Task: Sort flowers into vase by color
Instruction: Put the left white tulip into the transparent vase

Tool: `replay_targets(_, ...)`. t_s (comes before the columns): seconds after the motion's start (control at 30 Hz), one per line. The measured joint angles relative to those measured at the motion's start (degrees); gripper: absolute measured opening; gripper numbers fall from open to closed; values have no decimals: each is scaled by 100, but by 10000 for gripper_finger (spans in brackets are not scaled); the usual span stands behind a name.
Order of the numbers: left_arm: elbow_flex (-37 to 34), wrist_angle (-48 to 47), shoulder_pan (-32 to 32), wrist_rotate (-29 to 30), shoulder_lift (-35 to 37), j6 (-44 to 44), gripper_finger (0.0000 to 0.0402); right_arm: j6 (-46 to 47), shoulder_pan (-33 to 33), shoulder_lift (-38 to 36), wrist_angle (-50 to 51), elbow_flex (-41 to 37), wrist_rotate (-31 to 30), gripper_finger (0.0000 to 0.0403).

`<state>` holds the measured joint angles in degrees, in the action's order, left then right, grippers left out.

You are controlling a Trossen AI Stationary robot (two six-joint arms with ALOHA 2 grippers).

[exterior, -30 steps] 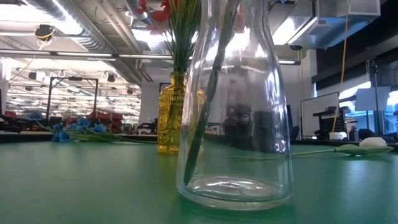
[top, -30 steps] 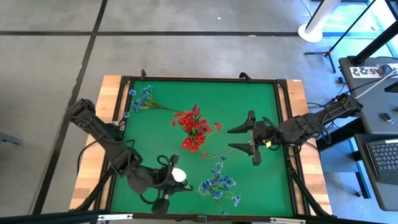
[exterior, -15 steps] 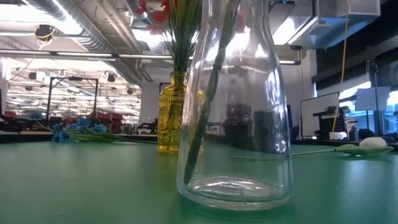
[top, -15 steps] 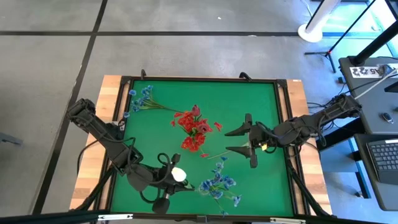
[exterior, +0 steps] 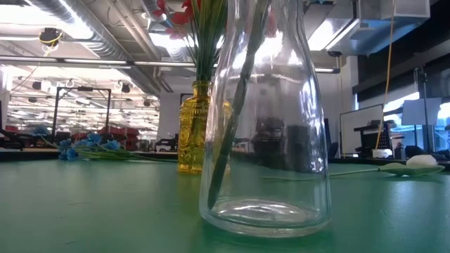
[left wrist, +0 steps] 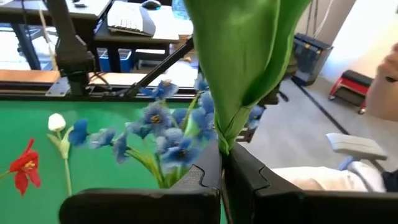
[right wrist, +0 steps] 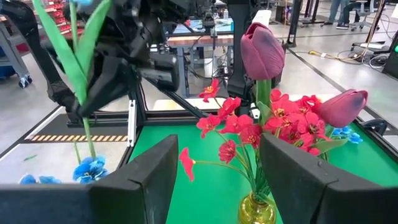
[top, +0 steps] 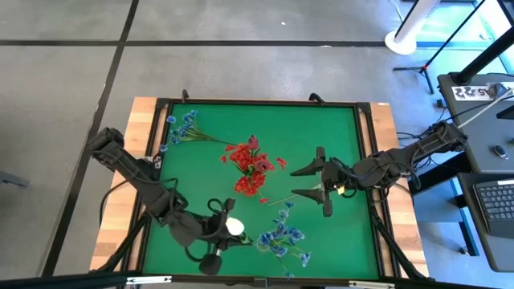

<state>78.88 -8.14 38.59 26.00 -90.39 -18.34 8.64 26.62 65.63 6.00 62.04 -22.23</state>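
Your left gripper [top: 227,233] sits near the front edge of the green table [top: 337,128], its fingers [left wrist: 205,180] pinched tight on the green stem and leaf [left wrist: 245,56] of a white tulip bud [top: 232,226] — the bud shows just above the gripper in the high view. Right beside it stands the clear glass vase [exterior: 266,119] with the blue sprays [top: 283,235], a stem already leaning inside it. Your right gripper [top: 323,183] hovers over the table's right half with its jaws spread wide and nothing between them, facing the yellow vase [right wrist: 256,210]. That vase holds the red sprays [top: 250,166] and 2 dark pink buds [right wrist: 262,51]. 1 more blue spray [top: 181,127] lies flat at the far left corner, well apart from both vases, and another white-budded flower [exterior: 411,164] lies on the mat.
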Motion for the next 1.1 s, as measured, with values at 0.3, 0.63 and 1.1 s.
replay_targets(0.3, -104, -18, -184, 2, -194, -116, 19, 2, 1, 0, 26, 0, 41, 225)
replay_targets(0.63, -104, -689, -105, 9, -188, -492, 98, 11, 1, 0, 70, 2, 185, 225)
replay_targets(1.1, -104, -2370, 129, 383, 100, -1535, 188, 69, 1, 0, 193, 4, 181, 225)
